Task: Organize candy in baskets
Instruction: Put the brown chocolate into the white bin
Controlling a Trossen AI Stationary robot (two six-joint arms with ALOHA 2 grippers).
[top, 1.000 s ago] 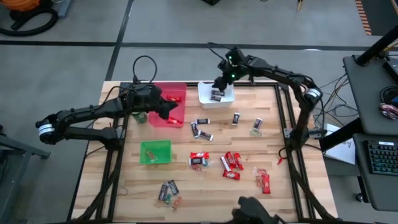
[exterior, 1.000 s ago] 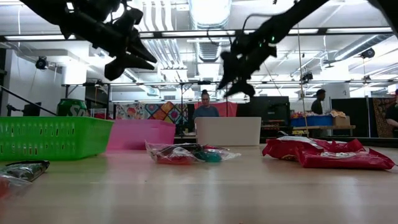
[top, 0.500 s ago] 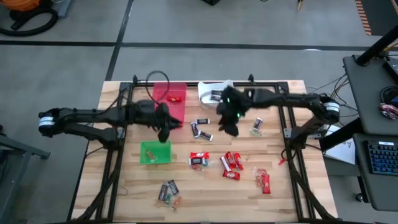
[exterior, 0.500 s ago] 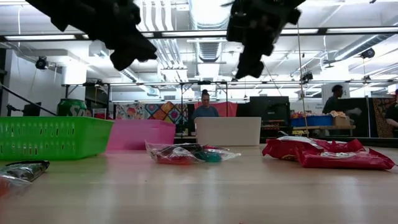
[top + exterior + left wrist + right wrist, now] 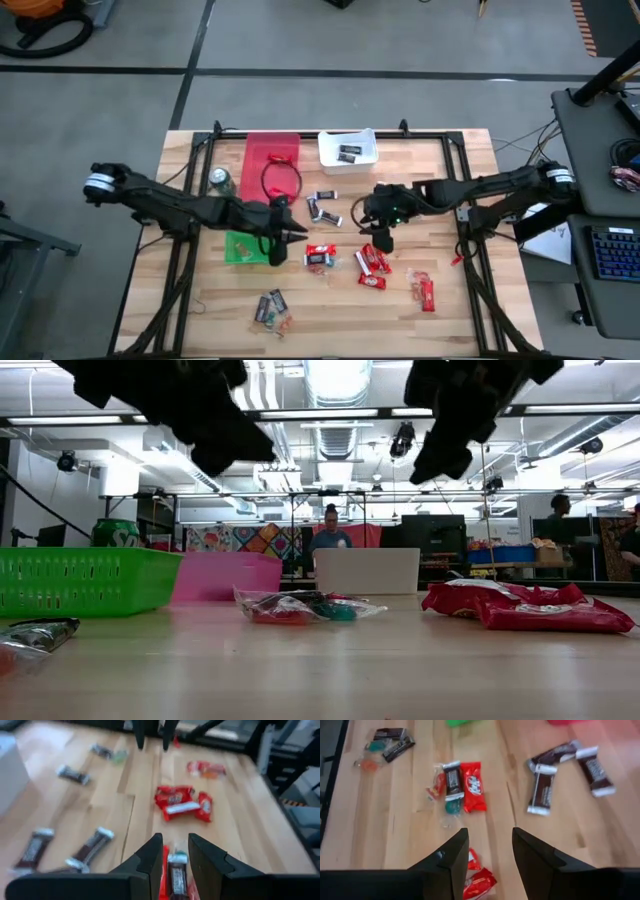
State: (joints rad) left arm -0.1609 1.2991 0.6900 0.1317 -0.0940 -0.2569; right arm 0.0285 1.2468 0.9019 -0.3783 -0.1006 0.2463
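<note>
left gripper point(image 5: 172, 851) spread, empty, over mixed candy pile point(image 5: 320, 257) mid-tabletop, your likely next pick; right gripper point(image 5: 489, 850) spread above red bars point(image 5: 372, 264); green basket point(image 5: 249, 246) nearest

Lab workshop, exposed ceiling ducts point(image 5: 335, 435), concrete floor point(image 5: 120, 110), workbenches point(image 5: 520, 565)

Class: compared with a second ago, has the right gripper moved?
Yes. The right gripper has left the white basket and come toward the table's near side, over the red bars.
</note>
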